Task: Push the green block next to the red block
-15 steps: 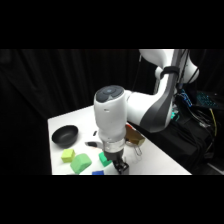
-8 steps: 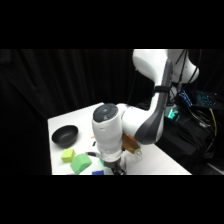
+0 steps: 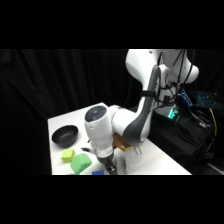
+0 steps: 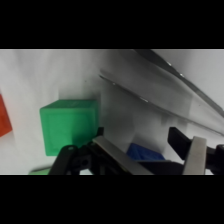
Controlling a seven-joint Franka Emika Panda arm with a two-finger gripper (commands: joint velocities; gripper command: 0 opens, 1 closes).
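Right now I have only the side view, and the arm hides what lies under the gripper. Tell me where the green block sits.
Observer: In the wrist view the green block stands on the white table, just past the picture-left finger.
Operator: Now give me the red block.
Observer: The red block shows only as a sliver at the wrist picture's left edge, with bare table between it and the green block.
Operator: Report the gripper.
Observer: The gripper is open. A blue piece shows between its fingers, and metal tongs lie beyond.
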